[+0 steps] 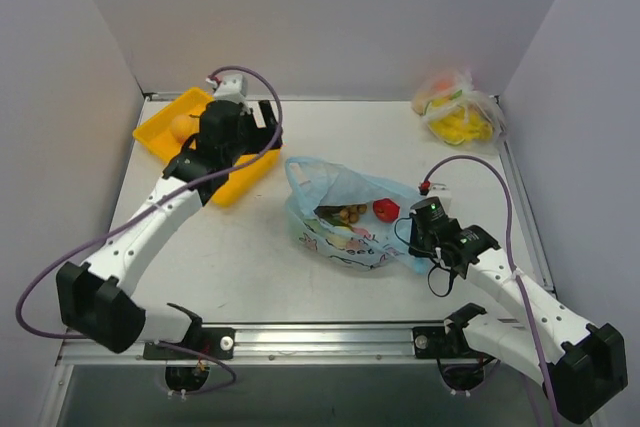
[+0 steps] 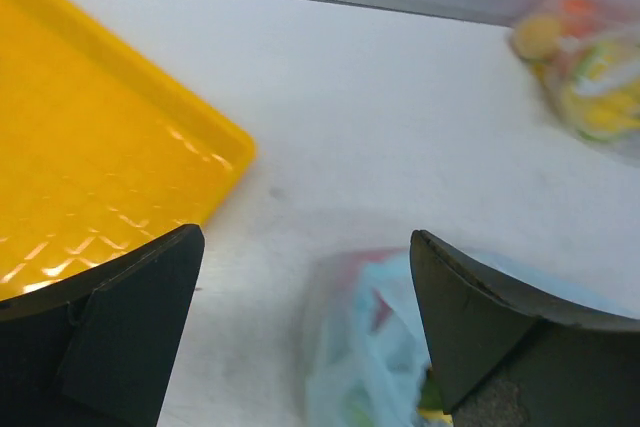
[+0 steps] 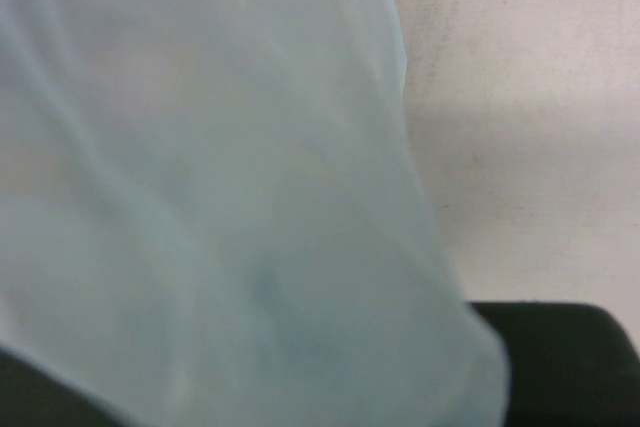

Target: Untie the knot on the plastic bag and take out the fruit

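The light blue plastic bag [image 1: 345, 237] lies mid-table with its mouth open toward the back. Its handle loops [image 1: 300, 175] are loose and no knot shows. Inside it I see a brown bunch of small fruit [image 1: 348, 214] and a red apple [image 1: 386, 210]. An orange [image 1: 182, 127] sits in the yellow tray [image 1: 160, 135]. My left gripper [image 1: 268, 132] is open and empty over the tray's right edge; in its wrist view [image 2: 305, 277] the bag [image 2: 380, 357] shows below the fingers. My right gripper [image 1: 418, 237] holds the bag's right edge, and blue plastic [image 3: 220, 197] fills its wrist view.
A clear bag with yellow-orange contents [image 1: 458, 112] lies at the back right, also in the left wrist view [image 2: 590, 77]. Grey walls close in the table on three sides. A metal rail [image 1: 330, 337] runs along the near edge.
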{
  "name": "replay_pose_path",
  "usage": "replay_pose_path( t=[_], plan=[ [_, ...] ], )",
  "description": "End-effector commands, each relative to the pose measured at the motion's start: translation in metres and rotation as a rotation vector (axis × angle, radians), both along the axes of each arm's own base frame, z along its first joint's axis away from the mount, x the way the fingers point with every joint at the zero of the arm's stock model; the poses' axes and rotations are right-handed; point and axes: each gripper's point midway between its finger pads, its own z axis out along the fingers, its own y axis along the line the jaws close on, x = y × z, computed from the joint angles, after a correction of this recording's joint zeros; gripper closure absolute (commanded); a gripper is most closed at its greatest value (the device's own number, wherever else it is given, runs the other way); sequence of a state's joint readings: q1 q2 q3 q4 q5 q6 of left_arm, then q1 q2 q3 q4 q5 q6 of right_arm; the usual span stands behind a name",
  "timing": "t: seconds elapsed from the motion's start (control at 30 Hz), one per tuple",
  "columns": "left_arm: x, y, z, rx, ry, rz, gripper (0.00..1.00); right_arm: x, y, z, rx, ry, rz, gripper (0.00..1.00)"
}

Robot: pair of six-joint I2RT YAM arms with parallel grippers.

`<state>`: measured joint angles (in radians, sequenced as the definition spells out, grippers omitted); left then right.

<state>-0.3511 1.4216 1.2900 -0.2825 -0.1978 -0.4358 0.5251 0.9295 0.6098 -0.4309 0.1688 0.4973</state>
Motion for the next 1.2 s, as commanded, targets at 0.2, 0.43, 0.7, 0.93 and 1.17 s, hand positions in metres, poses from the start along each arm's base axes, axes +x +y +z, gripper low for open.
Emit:
replay_pose_path(
  t=[0.2,0.43,0.7,0.93,1.17],
  plan=[
    [-0.133,-0.157,0.015,-0.017,-0.018,-0.424,0.21,0.008,-0.003,0.008,-0.007,-0.045,-0.022,0.96],
    [-0.153,-0.228,-0.036,0.119,0.061,-0.568,0.25,0.004,0.0,0.008,0.021,-0.05,-0.014,0.95],
    [-0.159,-0.235,-0.111,0.245,0.252,-0.584,0.25,0.0,0.001,0.005,0.043,-0.049,-0.015,0.94],
    [-0.202,-0.204,-0.16,0.228,0.425,-0.56,0.26,-0.001,-0.001,-0.001,0.023,-0.036,-0.013,0.94],
    [-0.239,-0.184,-0.193,0.217,0.53,-0.526,0.32,0.002,0.001,-0.003,0.029,-0.034,-0.018,0.94]
  ],
)
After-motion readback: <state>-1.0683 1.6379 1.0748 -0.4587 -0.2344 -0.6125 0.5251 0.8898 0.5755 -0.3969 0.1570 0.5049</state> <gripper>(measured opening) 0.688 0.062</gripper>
